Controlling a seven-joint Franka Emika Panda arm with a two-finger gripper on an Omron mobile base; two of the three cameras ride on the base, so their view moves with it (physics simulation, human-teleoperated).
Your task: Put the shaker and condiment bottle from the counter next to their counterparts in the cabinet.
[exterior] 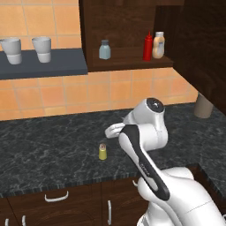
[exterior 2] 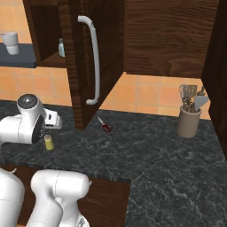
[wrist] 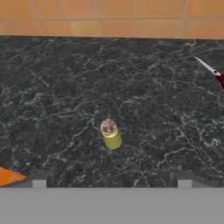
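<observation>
The gripper is spread wide above the shaker, which stands alone on the counter.

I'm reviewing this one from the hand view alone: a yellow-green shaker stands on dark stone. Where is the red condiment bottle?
Observer: The condiment bottle stands upright on the cabinet shelf, right beside the tan bottle.
Operator: And the shaker's counterpart?
Observer: The grey-blue shaker stands on the same shelf, well to the left of both bottles.
Operator: Is the cabinet shut?
Observer: No, its door is swung out over the counter.
</observation>
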